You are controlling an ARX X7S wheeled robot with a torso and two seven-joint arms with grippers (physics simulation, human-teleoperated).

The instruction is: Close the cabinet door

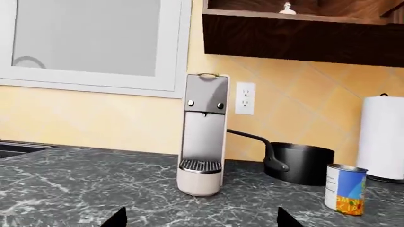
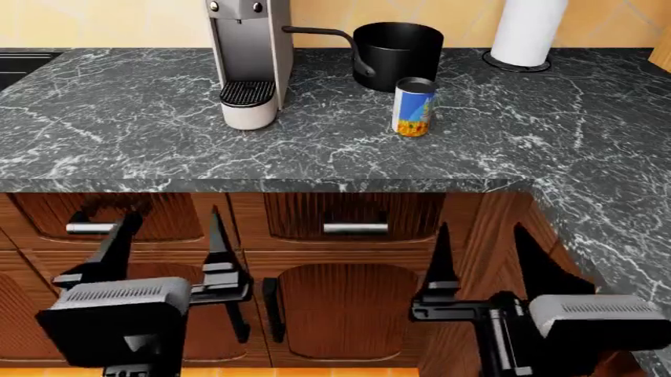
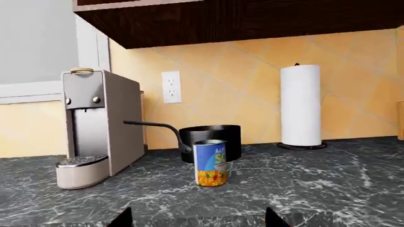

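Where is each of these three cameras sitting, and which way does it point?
Head view: on the robot's head, looking down at the countertop; both arms show, left gripper and right gripper open.
Left wrist view: faces the coffee machine; fingertips show.
Right wrist view: faces the can; fingertips show.
All three share the pot.
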